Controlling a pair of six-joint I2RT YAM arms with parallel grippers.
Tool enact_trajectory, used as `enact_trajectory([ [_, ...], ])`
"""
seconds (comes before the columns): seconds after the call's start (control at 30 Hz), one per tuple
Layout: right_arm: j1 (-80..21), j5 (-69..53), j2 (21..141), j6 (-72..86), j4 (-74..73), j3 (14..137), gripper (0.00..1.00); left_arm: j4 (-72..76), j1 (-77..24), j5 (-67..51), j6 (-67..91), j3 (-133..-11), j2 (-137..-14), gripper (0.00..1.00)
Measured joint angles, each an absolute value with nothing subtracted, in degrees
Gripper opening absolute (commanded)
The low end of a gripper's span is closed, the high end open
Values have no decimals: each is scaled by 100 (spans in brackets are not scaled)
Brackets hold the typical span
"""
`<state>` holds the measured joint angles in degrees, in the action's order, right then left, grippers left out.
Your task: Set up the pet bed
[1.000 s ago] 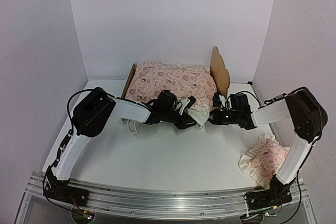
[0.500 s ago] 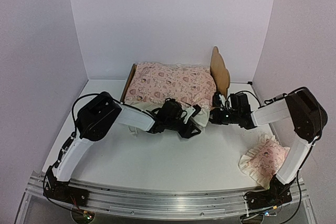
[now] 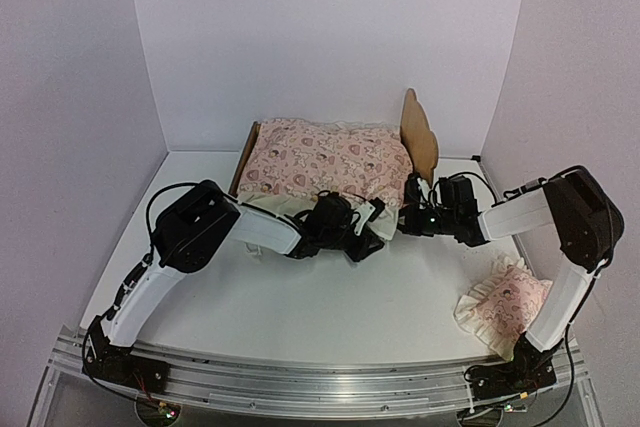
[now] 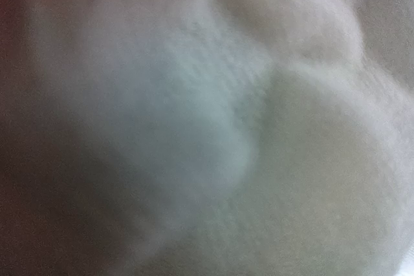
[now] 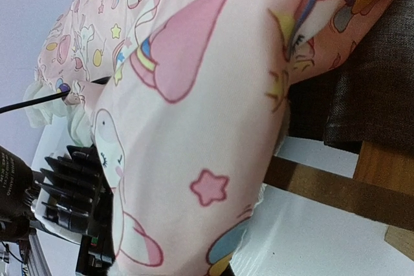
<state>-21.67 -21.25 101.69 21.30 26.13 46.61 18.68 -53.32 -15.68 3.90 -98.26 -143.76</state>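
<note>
White table: cover over pet bed

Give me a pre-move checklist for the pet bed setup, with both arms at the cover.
1. ok: the cover lies across the pet bed.
2. not ok: at the corner by the right gripper, the dark base shows bare above the side rail.
3. cannot tell: whether the left gripper holds anything; its wrist view is a cream blur.
4. cannot tell: the right gripper is shut, but whether it pinches cloth is hidden.
5. not ok: the pillow lies on the table by the right arm's base, off the bed.
</note>
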Motion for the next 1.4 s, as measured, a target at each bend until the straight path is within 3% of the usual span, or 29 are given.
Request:
enact_trajectory([
  [0.37,-2167,-2149,10225,2130,2624,4661,0,1741,-5332,-1565,359,-9949,-14376,24],
  [0.43,-2167,-2153,10228,2132,2627,4661,0,1676,-5332,-1586,318,-10009,-14376,17],
  [0.5,-2167,-2164,10228,2133,2633,4661,0,1635,-5331,-1605,282,-10058,-14376,4],
  [0.57,-2167,-2169,10235,2138,2636,4661,0,1590,-5330,-1626,313,-10092,-14376,0],
  [0.9,-2167,-2103,10294,2091,2499,4673,0,1317,-5310,-1649,303,-10112,-14375,0],
  [1.4,-2171,-854,9723,1347,751,5027,0,576,-4971,-2142,142,-10026,-13921,0],
])
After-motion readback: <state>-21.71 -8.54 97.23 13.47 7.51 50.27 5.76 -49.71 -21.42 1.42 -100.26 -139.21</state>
